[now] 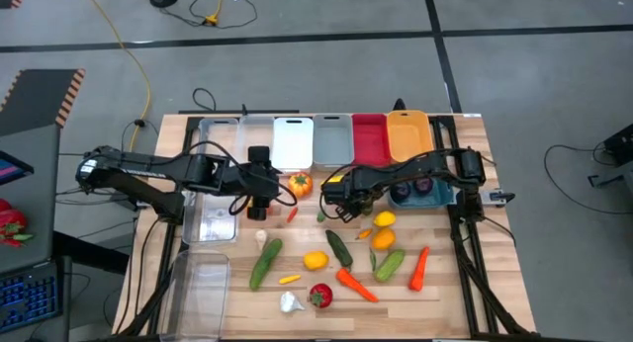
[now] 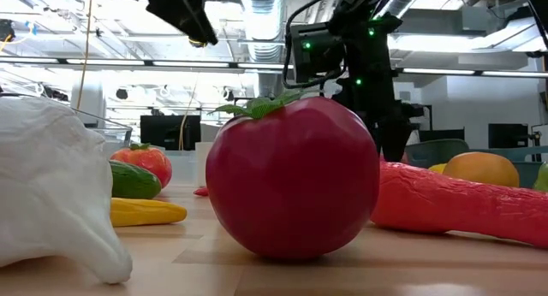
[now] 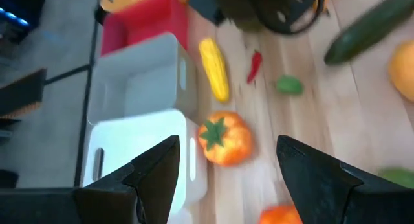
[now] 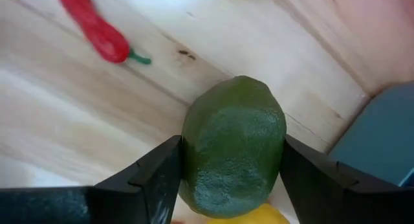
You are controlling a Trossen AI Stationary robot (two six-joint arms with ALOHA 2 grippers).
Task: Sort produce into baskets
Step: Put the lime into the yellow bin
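Observation:
My right gripper (image 1: 340, 206) points down near the table's middle, shut on a dark green lime-like fruit (image 4: 233, 146). A red chili (image 4: 97, 26) lies on the wood close by. My left gripper (image 1: 259, 206) hangs open above the table and touches nothing. An orange tomato (image 3: 224, 140) shows between its fingers (image 3: 152, 172), beside the white basket (image 3: 139, 153). The baskets stand in a row along the far edge: clear (image 1: 220, 139), white (image 1: 293, 142), grey (image 1: 331, 139), red (image 1: 370, 137) and orange-yellow (image 1: 407, 132). More produce lies toward the near edge. My right gripper pinches the green fruit between its two fingers, one on each of its rounded sides (image 4: 187, 153). The fingers come from above, pointing down. I cannot tell whether the fruit rests on the table or hangs just clear of it.
A teal basket (image 1: 420, 192) sits under my right arm, and two clear baskets (image 1: 211, 221) (image 1: 198, 283) stand at the left. Cucumbers (image 1: 264, 263), a lemon (image 1: 315, 260), carrots (image 1: 418, 268), a red tomato (image 2: 291, 180) and garlic (image 2: 51, 193) are strewn over the near half.

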